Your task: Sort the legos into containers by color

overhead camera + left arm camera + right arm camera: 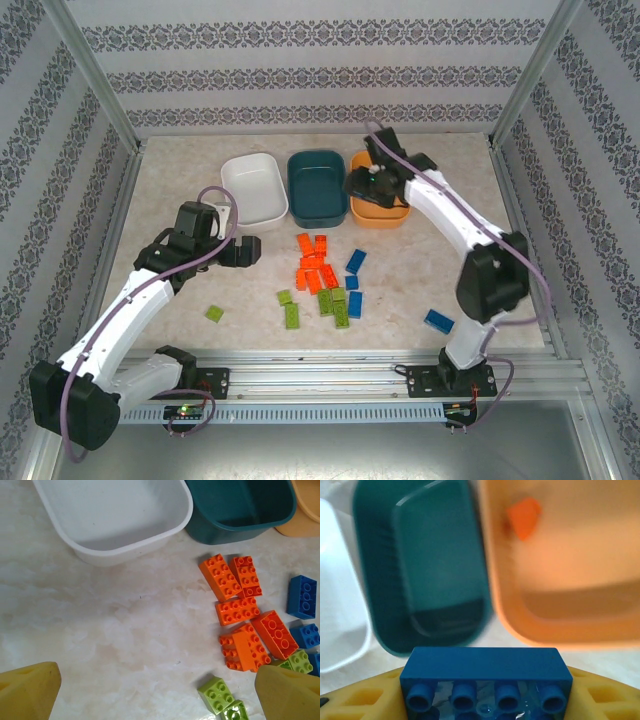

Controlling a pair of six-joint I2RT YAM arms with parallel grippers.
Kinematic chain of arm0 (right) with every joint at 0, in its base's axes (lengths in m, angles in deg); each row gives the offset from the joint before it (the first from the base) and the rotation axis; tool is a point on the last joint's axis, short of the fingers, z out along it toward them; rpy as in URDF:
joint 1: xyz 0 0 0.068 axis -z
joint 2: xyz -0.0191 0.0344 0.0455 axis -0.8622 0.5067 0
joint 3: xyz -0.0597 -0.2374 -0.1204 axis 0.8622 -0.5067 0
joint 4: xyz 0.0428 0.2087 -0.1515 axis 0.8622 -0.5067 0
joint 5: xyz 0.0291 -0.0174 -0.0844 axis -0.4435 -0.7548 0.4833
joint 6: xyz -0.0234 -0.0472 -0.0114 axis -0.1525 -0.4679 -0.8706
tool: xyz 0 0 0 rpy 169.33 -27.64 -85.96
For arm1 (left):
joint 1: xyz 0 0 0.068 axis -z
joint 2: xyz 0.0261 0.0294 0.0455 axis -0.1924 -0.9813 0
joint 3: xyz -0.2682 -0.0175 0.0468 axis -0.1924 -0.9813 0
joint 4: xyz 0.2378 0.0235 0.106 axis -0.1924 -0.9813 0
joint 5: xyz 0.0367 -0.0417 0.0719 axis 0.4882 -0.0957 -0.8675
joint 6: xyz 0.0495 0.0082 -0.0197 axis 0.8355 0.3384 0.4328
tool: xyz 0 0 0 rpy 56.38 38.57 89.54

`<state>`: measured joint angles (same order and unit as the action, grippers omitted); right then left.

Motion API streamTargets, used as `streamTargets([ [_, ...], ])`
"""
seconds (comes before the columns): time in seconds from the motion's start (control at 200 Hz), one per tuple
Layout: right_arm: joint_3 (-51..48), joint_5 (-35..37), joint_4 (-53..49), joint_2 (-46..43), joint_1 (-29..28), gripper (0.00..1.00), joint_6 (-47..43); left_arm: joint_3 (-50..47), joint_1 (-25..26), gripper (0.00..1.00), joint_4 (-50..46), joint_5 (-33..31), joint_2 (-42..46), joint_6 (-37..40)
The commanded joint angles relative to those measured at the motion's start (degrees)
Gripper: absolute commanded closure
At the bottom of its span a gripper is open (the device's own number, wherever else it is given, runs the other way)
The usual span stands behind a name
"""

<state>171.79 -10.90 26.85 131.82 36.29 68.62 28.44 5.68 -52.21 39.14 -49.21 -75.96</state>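
The right end effector [372, 186], clamped on a blue lego [486, 672], hovers just beside the teal bowl [318, 185], mid-delivery, and probably next must shift over that bowl and release; the left end effector [243, 250] hangs with fingers apart.

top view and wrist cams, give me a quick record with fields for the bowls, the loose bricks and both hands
white bowl: leftmost in the row, empty
teal bowl: middle, empty
orange bowl: rightmost, one orange brick inside
right hand: shut on a blue brick, raised over the border between the teal and orange bowls
left hand: open, holding nothing, left of the pile
loose bricks: orange cluster, green group and blue ones in front of the bowls; green stray off to the left, blue stray off to the right
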Motion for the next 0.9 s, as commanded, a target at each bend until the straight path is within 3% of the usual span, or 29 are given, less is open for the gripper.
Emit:
streamTargets([
  [0.0, 9.17, -2.54, 0.33, 9.23, -1.38, 0.45, -2.95, -0.67, -1.12, 0.00, -0.10, -1.36, 0.01, 0.15],
  [0.255, 39.44, -0.66, -9.56, 33.36, -3.78, 0.45, -10.80, -0.99, -2.85, 0.00, 0.86, -0.23, -0.12, -0.42],
  [0.425, 55.51, 2.07, -15.55, 44.88, -4.03, 0.43, -12.08, -1.10, -3.43, 0.00, 1.44, 1.43, -0.83, -0.92],
  [0.645, 57.82, 1.39, -12.76, 48.57, -3.12, 0.40, -10.49, -1.11, -4.13, 0.00, 1.55, 2.08, -1.22, -1.00],
  [0.754, 57.81, 0.03, -11.62, 48.91, -2.84, 0.27, -10.19, -1.00, -4.44, 0.00, 1.57, 2.35, -1.49, -0.95],
  [0.894, 57.68, -0.51, -10.21, 47.42, -2.90, 0.23, -10.48, -0.96, -4.96, 0.00, 1.66, 2.69, -1.84, -1.01],
])
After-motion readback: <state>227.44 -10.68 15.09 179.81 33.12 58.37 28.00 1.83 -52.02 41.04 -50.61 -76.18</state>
